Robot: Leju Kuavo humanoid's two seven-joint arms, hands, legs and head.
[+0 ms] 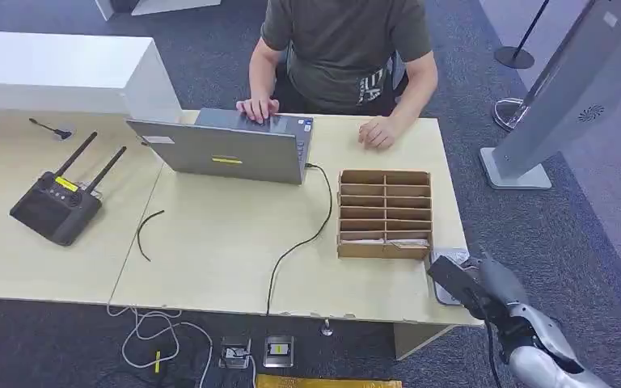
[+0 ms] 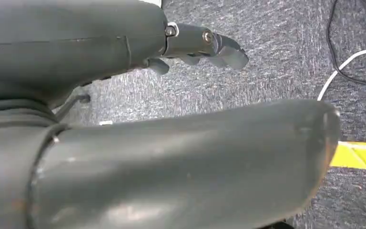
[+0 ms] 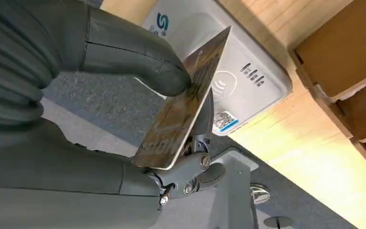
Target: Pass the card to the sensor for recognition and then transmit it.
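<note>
right hand (image 3: pixel 138 95) pinches the card (image 3: pixel 183 105) between thumb and fingers, edge tilted just above the sensor (image 3: pixel 238 71) at table corner | left hand (image 2: pixel 124 119) hangs over carpet, holds nothing that I see | recognition not confirmed, card not passed to person (image 1: pixel 348 48)

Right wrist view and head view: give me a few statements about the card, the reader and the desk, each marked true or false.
1. The right hand pinches the card. True.
2. The card lies flat on the white card reader. False: it is held tilted above it.
3. The cardboard organizer stands beside the reader. True.
4. The laptop is closed. False: it is open, a person's hand on its keyboard.
</note>
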